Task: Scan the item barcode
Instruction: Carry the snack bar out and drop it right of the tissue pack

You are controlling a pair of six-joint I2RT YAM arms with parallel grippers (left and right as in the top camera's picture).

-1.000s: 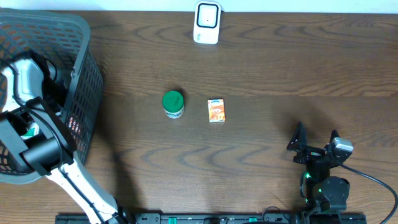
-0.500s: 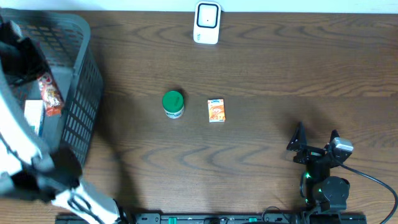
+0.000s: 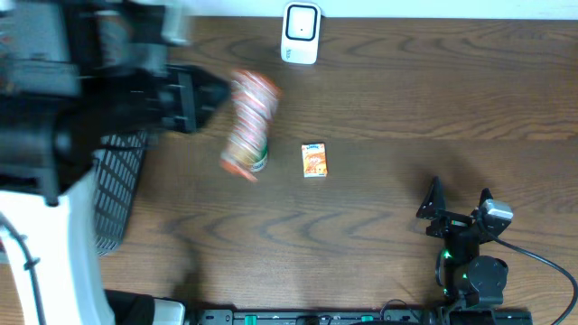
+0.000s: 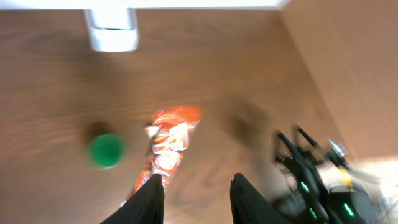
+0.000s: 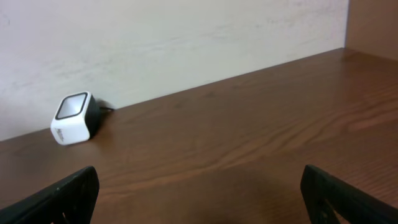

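The item, an orange and white snack packet (image 3: 248, 122), hangs blurred in the air over the table's middle. My left gripper (image 3: 200, 95) is part open, gripping its near end. In the left wrist view the packet (image 4: 169, 140) runs out from beside the left finger, and my left gripper (image 4: 198, 182) shows a gap between its tips. The white barcode scanner (image 3: 301, 33) stands at the table's far edge; it also shows as the scanner (image 4: 112, 31) and the scanner (image 5: 73, 118). My right gripper (image 3: 459, 203) rests open at the front right, right gripper (image 5: 199, 193) empty.
A green-lidded jar (image 3: 256, 161) stands under the packet, with a small orange box (image 3: 314, 160) to its right. The grey wire basket (image 3: 117, 185) sits at the left edge, mostly hidden by my left arm.
My left arm has lifted out of the basket and swung right over the table with the packet. The right arm has not moved.
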